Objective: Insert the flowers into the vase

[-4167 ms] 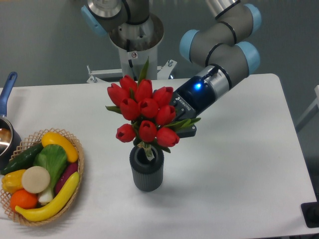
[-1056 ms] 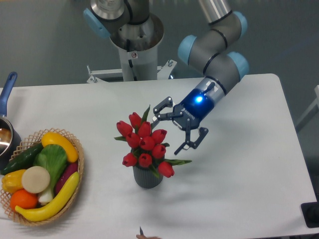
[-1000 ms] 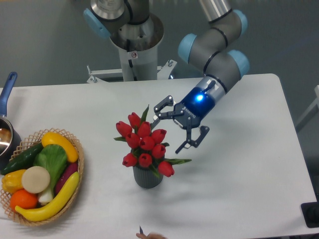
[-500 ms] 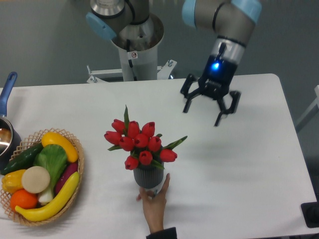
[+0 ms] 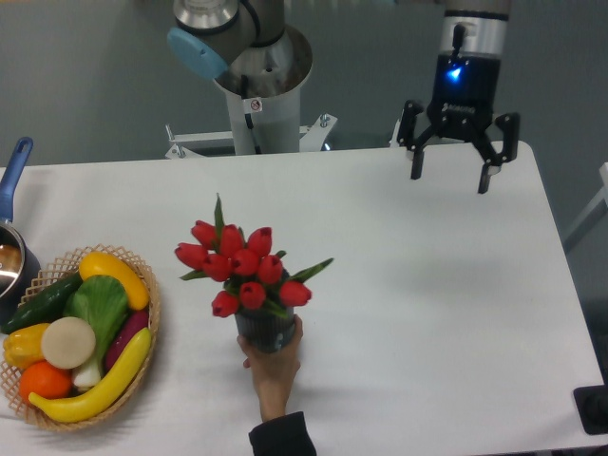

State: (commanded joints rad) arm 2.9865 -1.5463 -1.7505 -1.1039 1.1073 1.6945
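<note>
The flowers (image 5: 242, 266), red tulip buds with green leaves, stand in the dark grey ribbed vase (image 5: 265, 331) at the front middle of the table. A person's hand (image 5: 272, 366) reaches in from the front edge and grips the vase. My gripper (image 5: 451, 173) is open and empty, pointing down, high above the table's far right, well away from the vase.
A wicker basket (image 5: 142, 354) with toy fruit and vegetables sits at the front left. A pot with a blue handle (image 5: 11, 180) is at the left edge. The robot base (image 5: 256, 66) stands behind the table. A dark object (image 5: 594, 408) is at the lower right corner.
The flowers went down into the vase and my gripper let go. It moved away to the far right. A hand came in, took the vase and shifted it left.
</note>
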